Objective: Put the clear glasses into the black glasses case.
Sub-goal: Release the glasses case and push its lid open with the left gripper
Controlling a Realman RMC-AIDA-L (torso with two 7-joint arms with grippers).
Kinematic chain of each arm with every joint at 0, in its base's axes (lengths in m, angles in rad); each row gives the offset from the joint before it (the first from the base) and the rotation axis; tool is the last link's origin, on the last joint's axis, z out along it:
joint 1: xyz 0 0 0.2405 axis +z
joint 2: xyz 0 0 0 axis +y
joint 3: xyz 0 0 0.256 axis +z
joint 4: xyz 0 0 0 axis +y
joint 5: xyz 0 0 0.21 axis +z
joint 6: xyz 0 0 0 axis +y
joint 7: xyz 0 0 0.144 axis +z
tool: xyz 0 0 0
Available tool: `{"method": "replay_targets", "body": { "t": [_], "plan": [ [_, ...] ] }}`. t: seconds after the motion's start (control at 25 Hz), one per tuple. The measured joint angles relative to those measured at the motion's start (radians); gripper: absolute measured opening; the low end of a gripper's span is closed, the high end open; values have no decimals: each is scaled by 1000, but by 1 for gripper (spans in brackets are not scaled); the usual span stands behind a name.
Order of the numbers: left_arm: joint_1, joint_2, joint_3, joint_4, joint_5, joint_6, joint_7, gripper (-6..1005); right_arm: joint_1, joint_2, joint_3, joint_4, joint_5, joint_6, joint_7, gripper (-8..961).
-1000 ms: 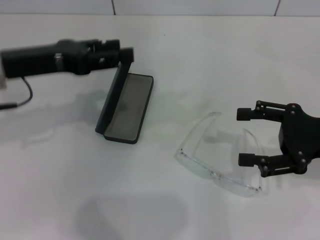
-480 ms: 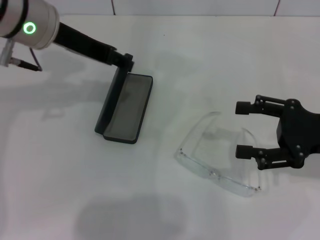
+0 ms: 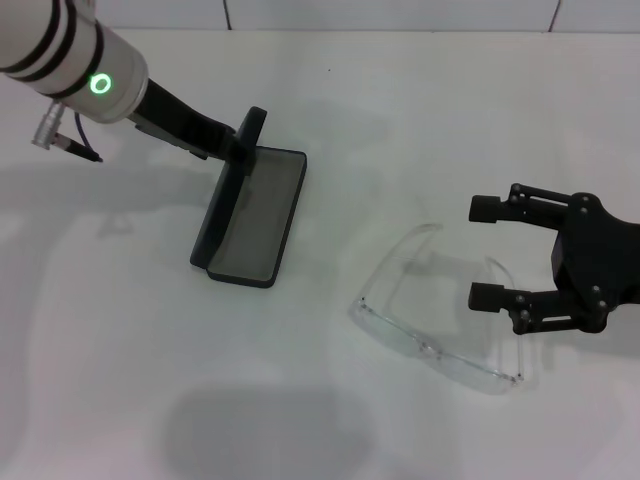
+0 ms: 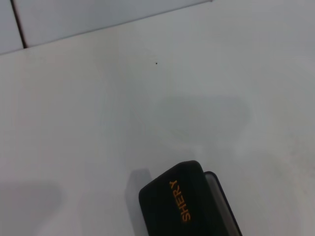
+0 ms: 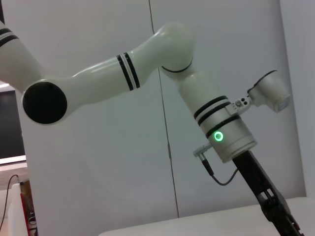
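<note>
The black glasses case (image 3: 262,212) lies open at the left centre of the white table, its lid (image 3: 226,200) standing upright along its left side. My left gripper (image 3: 246,133) is at the lid's far top corner. The left wrist view shows the lid's end (image 4: 184,204) with gold lettering. The clear glasses (image 3: 432,322) rest on the table right of the case, arms unfolded and pointing away from me. My right gripper (image 3: 484,252) is open at the glasses' right side, its fingers well above the table.
The table (image 3: 330,420) is a plain white surface with a tiled wall behind it. In the right wrist view the left arm (image 5: 221,132) with its green ring light stands in front of a white wall.
The left arm has swung its gripper down and round, so its white forearm now shows, and its gripper is at the upright lid. The right gripper has shifted slightly away from me.
</note>
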Motion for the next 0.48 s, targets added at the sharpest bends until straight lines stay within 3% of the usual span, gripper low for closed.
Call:
{"method": "replay_targets", "body": {
  "t": [0.48],
  "plan": [
    [-9, -4, 49, -72, -2, -74, -4, 636, 12, 1, 2, 18, 0, 4, 0, 871]
  ]
}}
